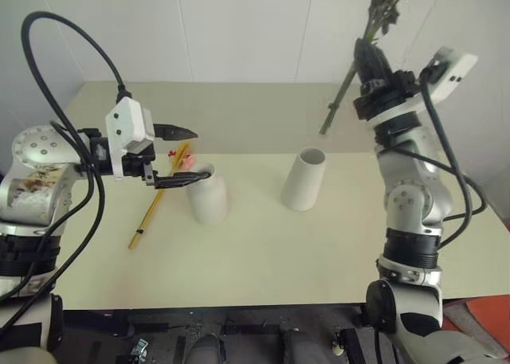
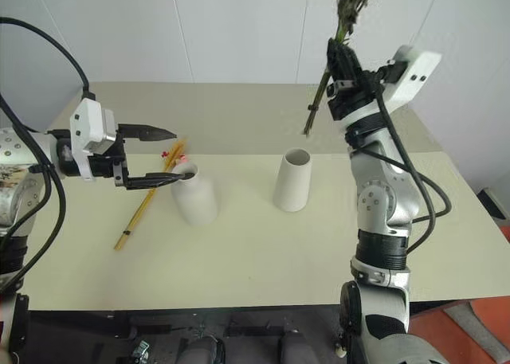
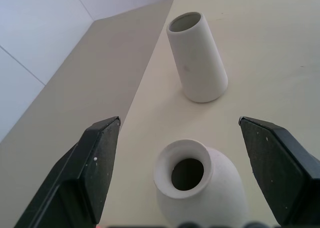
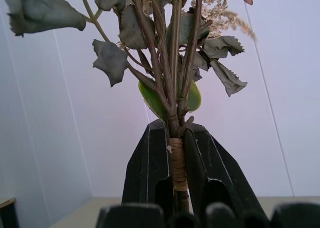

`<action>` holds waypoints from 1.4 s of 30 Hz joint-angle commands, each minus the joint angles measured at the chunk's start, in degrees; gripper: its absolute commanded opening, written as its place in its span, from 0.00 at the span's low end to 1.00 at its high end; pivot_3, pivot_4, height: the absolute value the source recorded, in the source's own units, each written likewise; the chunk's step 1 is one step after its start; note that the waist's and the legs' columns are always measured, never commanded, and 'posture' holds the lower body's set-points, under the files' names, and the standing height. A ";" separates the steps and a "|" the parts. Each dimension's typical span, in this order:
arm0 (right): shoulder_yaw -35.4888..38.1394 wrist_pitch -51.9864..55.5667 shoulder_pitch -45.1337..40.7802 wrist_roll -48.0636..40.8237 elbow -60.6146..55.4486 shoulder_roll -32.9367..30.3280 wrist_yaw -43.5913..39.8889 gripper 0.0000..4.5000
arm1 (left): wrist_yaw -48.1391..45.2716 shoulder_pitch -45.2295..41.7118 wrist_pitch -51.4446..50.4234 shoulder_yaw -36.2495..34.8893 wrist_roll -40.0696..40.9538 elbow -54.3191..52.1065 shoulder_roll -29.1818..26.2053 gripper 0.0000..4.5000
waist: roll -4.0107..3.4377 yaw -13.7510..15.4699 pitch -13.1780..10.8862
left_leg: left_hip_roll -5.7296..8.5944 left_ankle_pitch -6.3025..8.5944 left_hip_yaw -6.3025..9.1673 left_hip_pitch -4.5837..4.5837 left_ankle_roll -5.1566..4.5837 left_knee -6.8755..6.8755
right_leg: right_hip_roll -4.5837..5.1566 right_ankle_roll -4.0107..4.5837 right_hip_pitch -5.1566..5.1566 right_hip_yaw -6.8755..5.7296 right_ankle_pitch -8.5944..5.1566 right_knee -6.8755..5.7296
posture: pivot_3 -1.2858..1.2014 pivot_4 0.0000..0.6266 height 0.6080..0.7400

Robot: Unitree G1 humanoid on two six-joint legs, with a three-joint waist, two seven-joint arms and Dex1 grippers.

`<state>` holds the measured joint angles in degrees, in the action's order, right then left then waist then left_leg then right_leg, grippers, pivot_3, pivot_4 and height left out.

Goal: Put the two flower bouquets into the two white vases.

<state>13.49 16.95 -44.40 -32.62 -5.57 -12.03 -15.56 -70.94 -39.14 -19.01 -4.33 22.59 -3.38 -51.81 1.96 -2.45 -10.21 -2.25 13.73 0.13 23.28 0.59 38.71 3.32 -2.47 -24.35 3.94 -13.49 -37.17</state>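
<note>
Two white vases, two bouquets and two pincers are counted on and above the cream desk [image 1: 263, 260].

The first vase is a rounded bottle vase [image 1: 207, 193] with a narrow neck and a flared lip; it is matte white and stands upright towards the left side of the desk. The second, a cylinder vase [image 1: 304, 179], is plain, wide-mouthed and slightly tapered; it is set to the right of the first, well apart from it, and is seen empty through its open mouth from the left wrist view, as is the bottle vase.

The slim bouquet [image 1: 159, 201] is laid flat on the desk just to the left of the bottle vase. It is made up of long yellow stalks, with small red and pink blossoms at the end nearest the vase's neck.

The fuller bouquet [image 4: 170, 63] is held high in the air, above and to the right of the cylinder vase. Dark green toothed leaves, a cream sprig and brownish stems bound with tan tape are shown in the right wrist view; its stem ends are pointed down towards the desk.

The left pincer [image 1: 177, 155] is held wide open beside the neck of the bottle vase, with nothing between its fingers. The right pincer [image 4: 177, 163] is closed tightly on the taped stems of the fuller bouquet.
</note>
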 commanded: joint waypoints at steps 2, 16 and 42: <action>-1.10 -2.48 1.39 1.84 -0.85 0.47 -0.50 0.04 | 0.68 -0.42 1.40 -2.60 0.14 -0.32 -1.70 0.92 | -0.01 -0.05 -0.01 | 0.00 0.00 -0.01 0.02 0.00 0.00 | 0.00 0.00 -0.04 0.01 0.00 0.01 | 0.52 0.24 1.00; -5.08 -5.53 7.30 5.95 -1.01 2.46 -3.07 0.41 | 1.72 0.54 1.89 -4.06 0.68 -0.74 -2.82 0.92 | -0.02 -0.10 -0.01 | 0.00 0.00 -0.02 0.01 0.00 -0.01 | -0.01 0.00 -0.03 0.02 0.00 0.03 | 0.52 0.24 1.00; 0.99 17.24 23.01 -9.03 -25.19 -33.09 -22.76 0.99 | 29.42 6.14 -22.41 -1.22 -11.99 -3.35 -1.85 0.92 | 0.03 0.46 -0.01 | 0.01 0.00 0.01 -0.08 0.00 0.03 | -0.02 -0.01 0.10 0.00 -0.02 0.08 | 0.52 0.24 1.00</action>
<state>12.61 34.13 -19.97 -40.84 -27.98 -43.67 -36.52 -44.01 -31.25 -38.95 -5.92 11.36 -5.22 -53.94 1.99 -1.99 -10.22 -2.22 13.73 0.14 23.21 0.59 38.75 3.31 -2.48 -24.27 3.94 -13.52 -37.09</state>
